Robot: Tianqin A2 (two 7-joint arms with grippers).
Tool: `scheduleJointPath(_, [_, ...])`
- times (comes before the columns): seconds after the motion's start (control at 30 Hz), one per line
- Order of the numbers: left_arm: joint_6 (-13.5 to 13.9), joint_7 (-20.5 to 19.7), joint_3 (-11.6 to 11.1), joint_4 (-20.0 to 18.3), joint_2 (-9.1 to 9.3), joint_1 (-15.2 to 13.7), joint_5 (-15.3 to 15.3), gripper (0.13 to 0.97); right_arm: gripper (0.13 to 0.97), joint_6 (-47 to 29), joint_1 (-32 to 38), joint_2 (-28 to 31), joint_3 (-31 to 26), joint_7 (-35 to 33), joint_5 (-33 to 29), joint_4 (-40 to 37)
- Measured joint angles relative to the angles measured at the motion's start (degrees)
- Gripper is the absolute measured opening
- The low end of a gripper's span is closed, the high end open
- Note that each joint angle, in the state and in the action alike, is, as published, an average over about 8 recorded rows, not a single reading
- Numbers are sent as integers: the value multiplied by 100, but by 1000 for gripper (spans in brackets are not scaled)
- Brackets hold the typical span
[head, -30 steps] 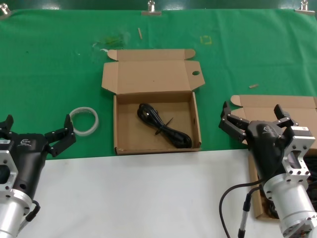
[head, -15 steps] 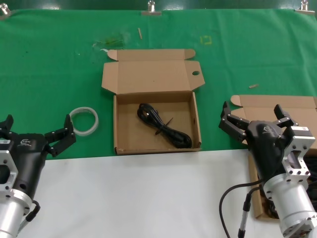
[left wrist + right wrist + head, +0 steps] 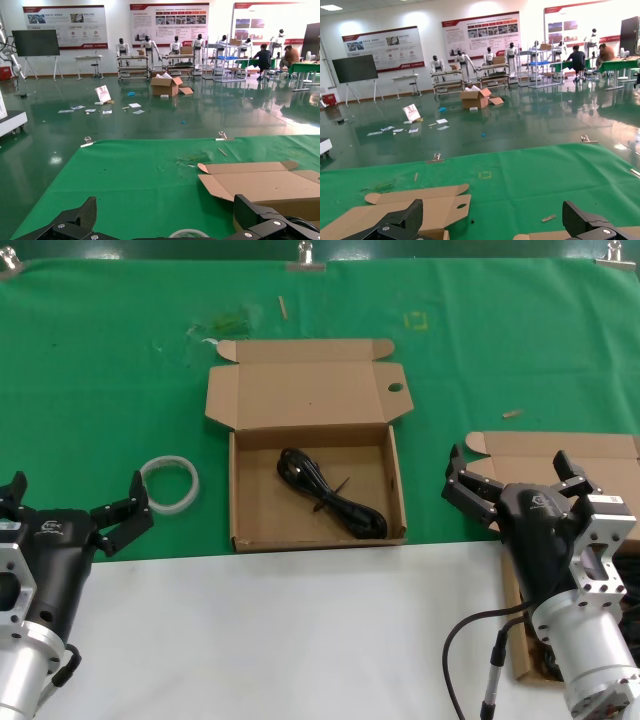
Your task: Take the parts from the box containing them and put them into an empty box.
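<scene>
Nearest the robot, at 7 o'clock in the head view, the left tool (image 3: 70, 502) hangs over the green cloth beyond the white front strip of the counter (image 3: 300, 630) with its fingers spread wide and nothing between them. At 5 o'clock the right tool (image 3: 515, 475) hovers the same way, released and empty, above the left part of the lid of the box containing the parts (image 3: 590, 455). That box's plain lid lies open, and the arm hides most of the tray; a bit of black shows at its near right edge, too hidden to identify.

Just beyond the left tool, toward 9 o'clock, a white translucent tape ring (image 3: 169, 483) lies flat on the green cloth (image 3: 100, 370). At the middle of the counter sits the other box (image 3: 245, 525), its lid folded back toward 12 o'clock, with the small round hole in the flap at its far right corner. It is not bare: one part (image 3: 330, 495), a black coiled cord, lies inside, slanting from the far middle to the near right corner.

Farther off, scraps and smudges mark the cloth, and metal clips (image 3: 304, 254) hold its far edge. Both wrist views show the spread fingertips (image 3: 75, 220) and the box lids, with an exhibition hall beyond.
</scene>
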Motion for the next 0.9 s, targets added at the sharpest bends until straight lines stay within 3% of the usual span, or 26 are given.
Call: scheduleJointPath(0.9, [0, -3, 0, 0, 0, 0, 0, 966, 966, 0, 0, 0, 0, 0, 0, 0])
